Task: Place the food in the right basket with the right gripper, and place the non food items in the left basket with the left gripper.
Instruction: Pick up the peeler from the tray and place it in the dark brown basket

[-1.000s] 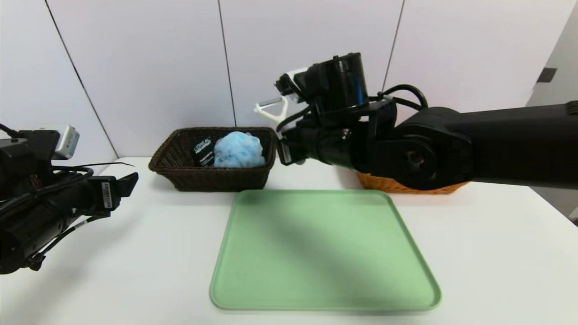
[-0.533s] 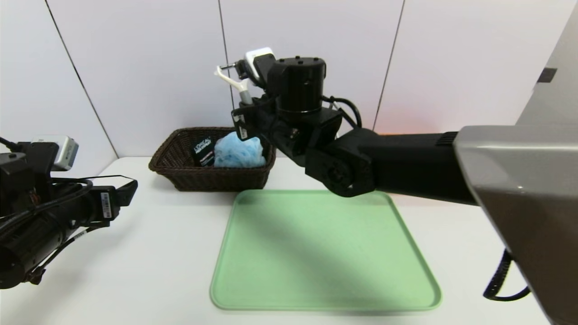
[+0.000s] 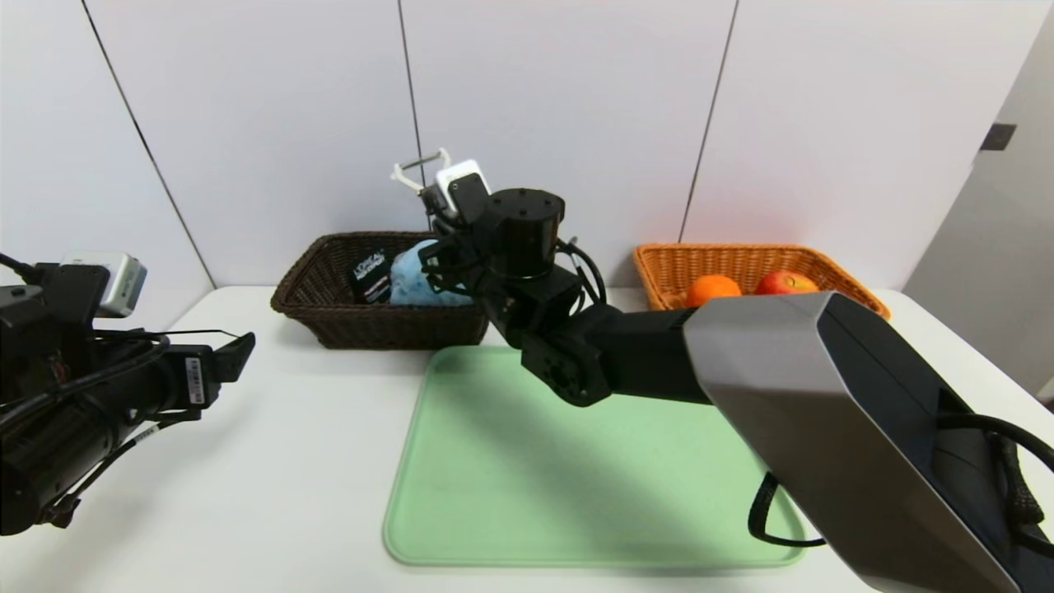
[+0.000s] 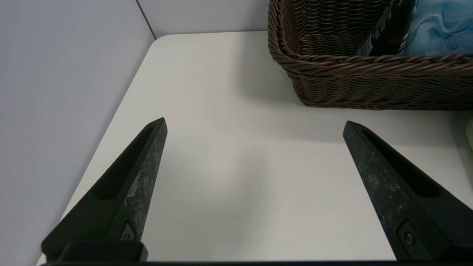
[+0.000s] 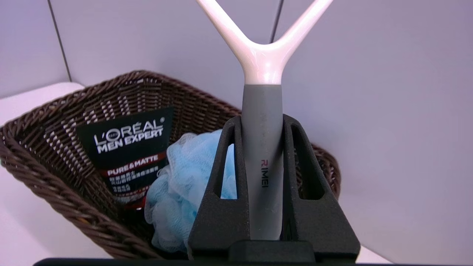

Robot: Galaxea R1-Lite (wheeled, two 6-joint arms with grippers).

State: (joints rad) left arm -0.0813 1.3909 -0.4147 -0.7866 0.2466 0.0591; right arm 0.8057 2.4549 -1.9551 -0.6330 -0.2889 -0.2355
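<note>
My right gripper point(image 5: 263, 120) is shut on the grey handle of the peeler point(image 5: 262, 147), whose white forked head point(image 3: 418, 171) points up. It hangs above the right end of the dark brown left basket point(image 3: 329, 321). In that basket lie the light-blue bath pouf point(image 3: 416, 276) and the black tube point(image 3: 371, 276) with white lettering. The orange-tan right basket point(image 3: 659, 276) holds the orange point(image 3: 712, 288) and the red apple point(image 3: 785, 282). My left gripper point(image 4: 255, 125) is open and holds nothing, low over the table left of the dark basket point(image 4: 354, 74).
A bare green tray point(image 3: 593, 461) lies on the white table point(image 3: 247, 461) in front of both baskets. My right arm reaches across the tray's back edge. A white panelled wall stands close behind the baskets.
My right arm has swung left from the gap between the baskets to the dark basket's right end, carrying the peeler, whose head now points up. The left arm has stayed put.
</note>
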